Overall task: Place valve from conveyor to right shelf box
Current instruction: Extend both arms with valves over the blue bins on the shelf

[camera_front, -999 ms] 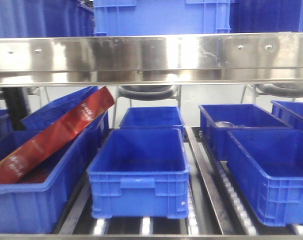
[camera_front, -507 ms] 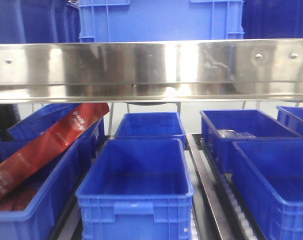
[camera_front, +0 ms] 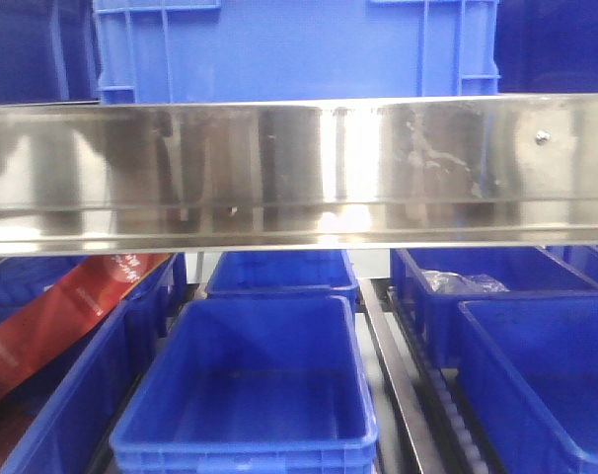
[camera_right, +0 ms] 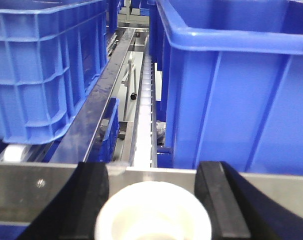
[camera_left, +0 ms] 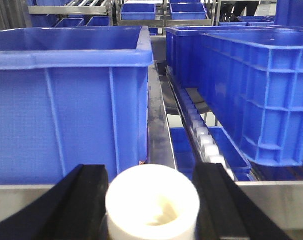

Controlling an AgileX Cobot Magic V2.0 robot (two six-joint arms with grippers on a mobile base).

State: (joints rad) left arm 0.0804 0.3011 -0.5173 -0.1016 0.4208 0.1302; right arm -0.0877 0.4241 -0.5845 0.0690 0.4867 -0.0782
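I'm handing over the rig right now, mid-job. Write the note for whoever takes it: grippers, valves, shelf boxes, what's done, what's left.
Left gripper: fingers shut on the white left valve, at the steel shelf edge, below the rim of a blue box.
Right gripper: fingers shut on the white right valve, low beside another blue box.
Conveyor: roller tracks in view between the blue boxes.
Done: both valves picked up.
Left: lift over the rim and release into the right shelf box, empty as far as shows. The box behind it holds a clear bag.
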